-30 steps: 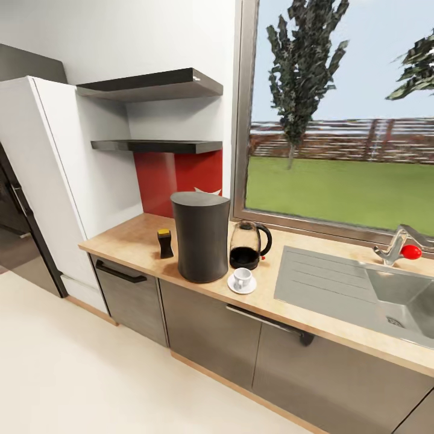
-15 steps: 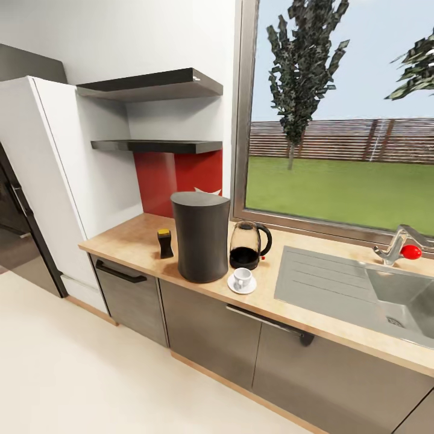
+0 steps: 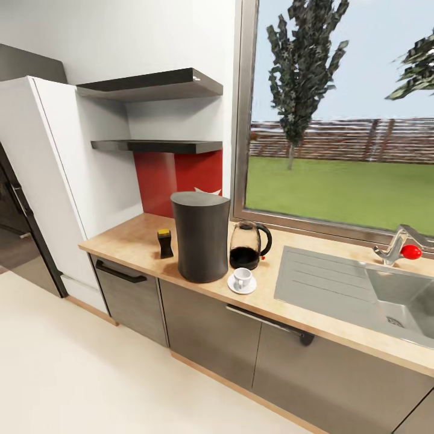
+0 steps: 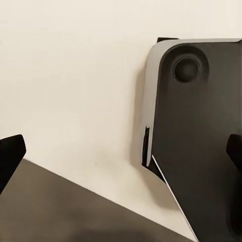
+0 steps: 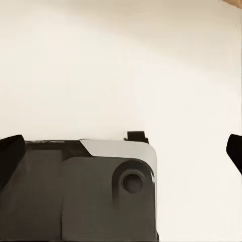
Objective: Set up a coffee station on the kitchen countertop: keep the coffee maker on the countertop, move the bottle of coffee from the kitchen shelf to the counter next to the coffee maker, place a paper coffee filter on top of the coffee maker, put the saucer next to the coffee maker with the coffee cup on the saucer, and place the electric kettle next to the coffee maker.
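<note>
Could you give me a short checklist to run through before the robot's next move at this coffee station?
1. Coffee maker on the counter: ok.
2. Coffee bottle on the counter beside it: ok.
3. Cup on its saucer by the coffee maker: ok.
4. Kettle next to the coffee maker: ok.
5. Paper filter on top of the coffee maker: cannot tell; a white tip shows behind its top edge.
6. Both hands free, fingers apart over bare floor: ok.
</note>
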Available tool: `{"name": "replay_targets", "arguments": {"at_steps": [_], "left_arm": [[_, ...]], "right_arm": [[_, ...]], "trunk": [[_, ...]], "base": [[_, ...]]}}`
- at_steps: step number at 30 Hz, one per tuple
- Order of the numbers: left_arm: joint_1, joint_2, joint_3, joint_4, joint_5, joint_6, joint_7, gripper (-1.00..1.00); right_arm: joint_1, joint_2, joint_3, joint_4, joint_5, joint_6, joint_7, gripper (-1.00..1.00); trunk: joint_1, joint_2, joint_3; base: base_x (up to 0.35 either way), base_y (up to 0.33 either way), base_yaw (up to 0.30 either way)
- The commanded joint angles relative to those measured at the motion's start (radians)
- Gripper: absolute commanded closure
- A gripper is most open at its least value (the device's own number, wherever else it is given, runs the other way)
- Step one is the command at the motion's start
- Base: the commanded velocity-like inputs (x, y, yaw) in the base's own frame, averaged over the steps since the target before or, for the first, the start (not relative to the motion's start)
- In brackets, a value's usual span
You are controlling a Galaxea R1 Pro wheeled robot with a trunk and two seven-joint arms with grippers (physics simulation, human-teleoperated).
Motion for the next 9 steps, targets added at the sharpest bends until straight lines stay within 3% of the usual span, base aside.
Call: {"name": "replay_targets", "arguments": {"at_steps": [1, 9], "left_arm": [[-0.001, 0.001, 0.007, 0.002, 0.001, -0.003, -0.005, -1.00], [-0.001, 0.004, 0.012, 0.003, 0.003, -0.003, -0.004, -1.00]], "right_arm": [[-0.001, 0.000, 0.007, 0.001, -0.011, -0.034, 0.004, -1.00], [-0.001, 0.000, 0.007, 0.003, -0.010, -0.083, 0.004, -1.00]], "trunk": [[0.001, -0.002, -0.002], [0.001, -0.002, -0.002]], "base": [[0.000, 0.000, 0.000], [0.000, 0.000, 0.000]]}}
